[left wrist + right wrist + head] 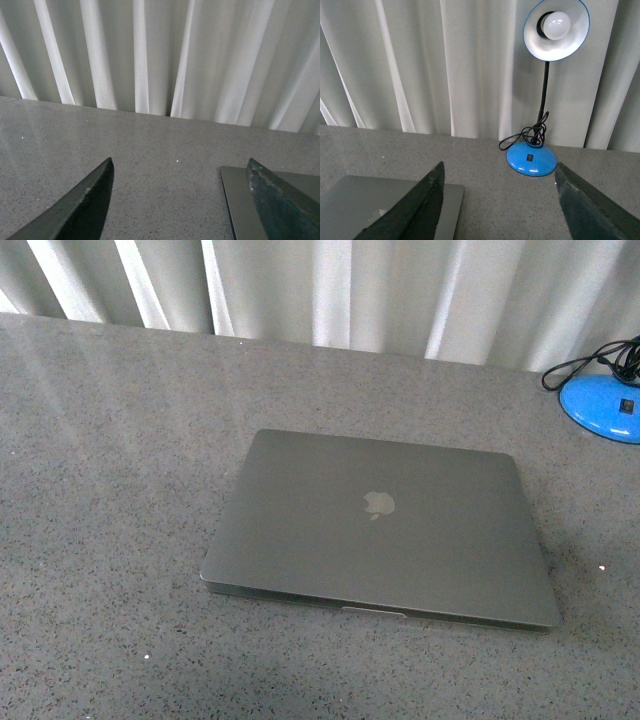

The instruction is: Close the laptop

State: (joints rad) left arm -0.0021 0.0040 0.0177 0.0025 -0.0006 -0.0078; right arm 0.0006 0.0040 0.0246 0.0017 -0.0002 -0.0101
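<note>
Slim grey metal laptop (380, 530) lid down, flat mid grey speckled tabletop (110, 490), blue desk lamp (540, 95) well apart at far right, left tool (180, 200) and right tool (497, 205) spread wide, empty, white curtain (330, 290) behind.

You've got the laptop (380, 530) lying flat on the table (110, 490), lid shut, roughly centre, a bit right. Lamp (603, 402) stands on the table behind and right of it, well apart, near the far edge. Curtain (330, 290) hangs behind the table along the whole back. Left of the laptop you see bare tabletop only.
</note>
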